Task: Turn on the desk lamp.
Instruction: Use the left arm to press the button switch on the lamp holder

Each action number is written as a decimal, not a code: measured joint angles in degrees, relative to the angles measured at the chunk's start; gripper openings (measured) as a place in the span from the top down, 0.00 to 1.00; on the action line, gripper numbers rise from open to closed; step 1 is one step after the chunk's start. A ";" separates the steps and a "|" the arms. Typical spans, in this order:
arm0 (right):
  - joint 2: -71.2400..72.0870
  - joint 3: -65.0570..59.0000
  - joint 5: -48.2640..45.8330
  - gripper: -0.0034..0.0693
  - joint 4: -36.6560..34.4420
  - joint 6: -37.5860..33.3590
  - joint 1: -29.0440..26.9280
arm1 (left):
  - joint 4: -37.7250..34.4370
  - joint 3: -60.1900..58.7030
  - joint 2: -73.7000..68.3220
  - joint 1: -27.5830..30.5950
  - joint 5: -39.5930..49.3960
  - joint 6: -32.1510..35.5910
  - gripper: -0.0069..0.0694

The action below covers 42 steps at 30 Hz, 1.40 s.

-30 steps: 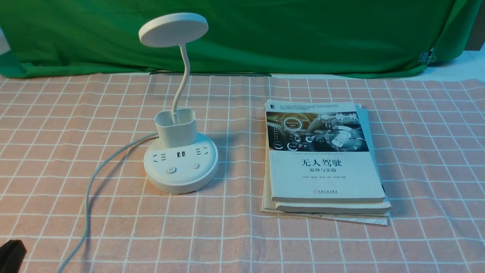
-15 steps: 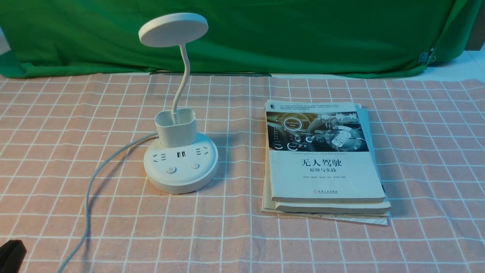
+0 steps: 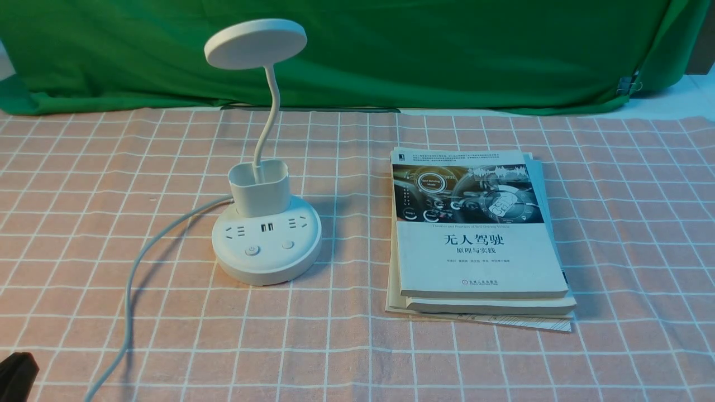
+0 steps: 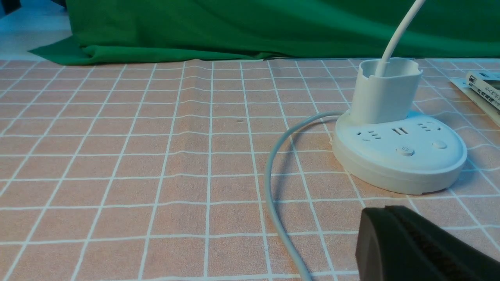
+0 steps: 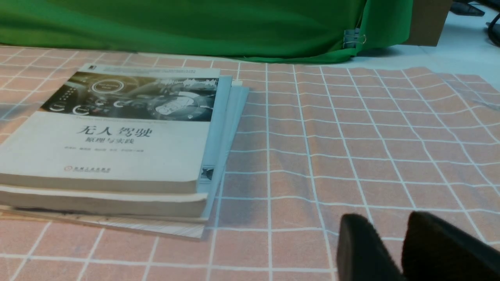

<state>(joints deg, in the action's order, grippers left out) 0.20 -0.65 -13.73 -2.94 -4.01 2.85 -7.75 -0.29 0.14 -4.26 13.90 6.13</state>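
The white desk lamp (image 3: 267,251) stands left of centre on the chequered cloth, with its disc head (image 3: 255,43) unlit on a curved gooseneck. Its round base carries sockets, USB ports, a power button (image 3: 252,250) and a second button (image 3: 287,244). Its white cord (image 3: 129,290) runs toward the near left. My left gripper (image 3: 17,374) shows only as a dark tip at the near left corner. In the left wrist view it (image 4: 375,212) is shut and empty, short of the base (image 4: 398,171) and its power button (image 4: 405,150). My right gripper (image 5: 386,218) is narrowly open, empty, low over the cloth.
A stack of books (image 3: 480,234) lies right of the lamp and shows in the right wrist view (image 5: 117,136) beside my right gripper. A green cloth (image 3: 391,50) hangs along the back edge. The cord (image 4: 269,187) curves across the cloth next to my left gripper.
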 joint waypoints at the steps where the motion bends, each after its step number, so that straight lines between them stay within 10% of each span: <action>1: 0.00 0.00 0.00 0.63 0.00 0.00 0.00 | 0.00 0.00 0.00 0.00 -0.06 0.00 0.91; 7: 0.00 0.00 0.00 0.63 0.00 0.00 0.00 | 1.09 0.00 0.00 0.00 -7.32 0.06 0.91; 16: 0.00 0.00 0.00 0.63 0.00 0.00 0.00 | 4.49 0.00 0.00 0.00 -41.76 0.59 0.91; 23: 0.00 0.00 0.00 0.62 0.00 0.00 0.00 | 5.82 0.29 0.07 0.00 -58.28 -10.67 0.91; 34: 0.00 0.00 0.00 0.62 0.00 0.00 0.00 | 11.18 21.83 -15.62 0.00 -5.59 -28.75 0.91; 42: 0.00 0.00 0.00 0.62 0.00 0.00 0.00 | -11.48 22.68 -39.84 0.00 -2.44 -24.65 0.91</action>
<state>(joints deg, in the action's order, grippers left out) 0.20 -0.65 -13.73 -2.94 -4.01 2.85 -19.23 22.40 -39.70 -4.26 11.47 -18.52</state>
